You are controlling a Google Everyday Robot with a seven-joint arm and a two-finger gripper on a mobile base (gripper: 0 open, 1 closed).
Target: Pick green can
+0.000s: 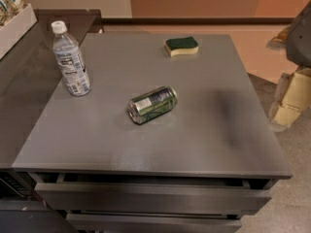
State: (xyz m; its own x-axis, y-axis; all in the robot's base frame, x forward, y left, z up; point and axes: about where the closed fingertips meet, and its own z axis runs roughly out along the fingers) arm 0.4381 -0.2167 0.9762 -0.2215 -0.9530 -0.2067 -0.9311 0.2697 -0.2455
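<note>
The green can (152,104) lies on its side near the middle of the grey cabinet top (214,130), with its silver end facing front left. My gripper (290,98) is at the right edge of the view, beyond the cabinet's right side and well to the right of the can. It touches nothing on the top, and the arm's grey part (300,35) is above it.
A clear water bottle (71,61) with a white cap stands at the left of the top. A green-topped yellow sponge (181,45) lies at the back. A darker counter (24,81) adjoins on the left, with a white box (14,25) on it. Drawers (150,198) are below the front edge.
</note>
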